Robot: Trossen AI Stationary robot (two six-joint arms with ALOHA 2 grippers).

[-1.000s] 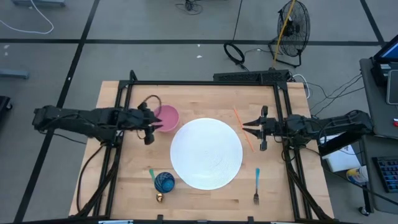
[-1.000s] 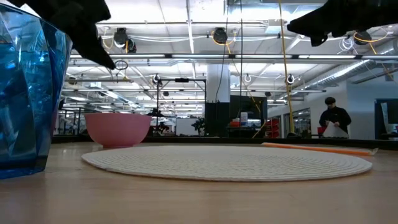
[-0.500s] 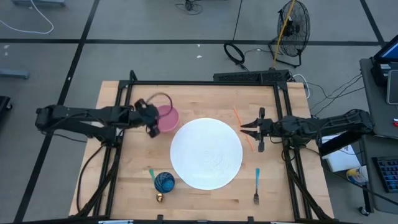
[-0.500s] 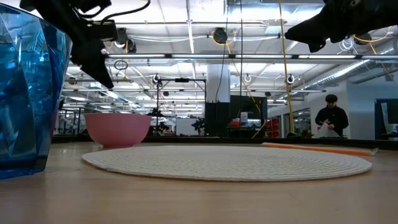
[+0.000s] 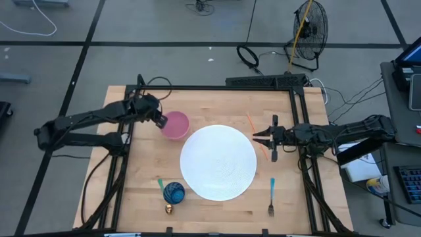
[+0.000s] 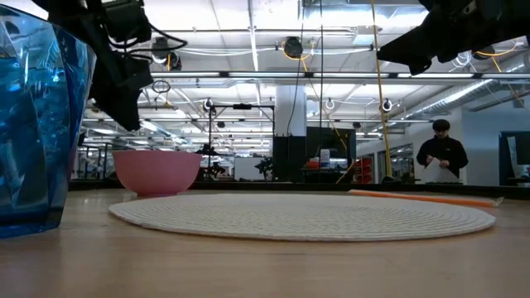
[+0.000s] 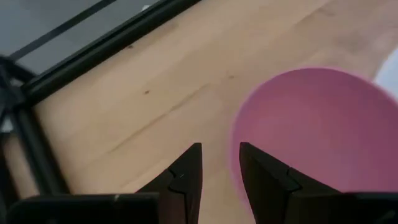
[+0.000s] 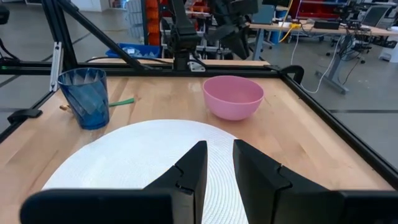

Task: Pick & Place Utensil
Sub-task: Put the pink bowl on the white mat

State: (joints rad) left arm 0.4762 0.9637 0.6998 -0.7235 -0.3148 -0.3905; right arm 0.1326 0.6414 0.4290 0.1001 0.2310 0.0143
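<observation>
Progress: early, by my reading; no utensil has been lifted and nothing lies on the mat (image 5: 218, 162).
Fork (image 5: 271, 196): flat on the worktop (image 5: 217, 105), near the front edge, well apart from the right tool and on its front side, beside the mat's rim.
Orange stick (image 5: 257, 137): on the worktop beside the mat, under or just next to the right tool; the high view does not show any contact.
Green utensil (image 5: 160, 184): handle shows just beside the blue cup (image 5: 173, 192), far from both tools.
Right tool (image 5: 264, 137): raised over the mat's right edge, pointing toward the mat; the wrist view shows its fingers (image 8: 189, 171) a small way apart with nothing between them.
Left tool (image 5: 158, 120): held above the worktop just beside the pink bowl (image 5: 175, 124), at the bowl's outer rim; its fingers (image 7: 186, 174) stand slightly apart and empty, with bare wood showing in the gap.
Done: nothing that the pictures show.
Left: probably the whole job, reaching a utensil, closing on it, carrying it over and setting it down; which utensil is meant I cannot tell.
Room: a person (image 6: 438, 156) stands far behind the worktop.
</observation>
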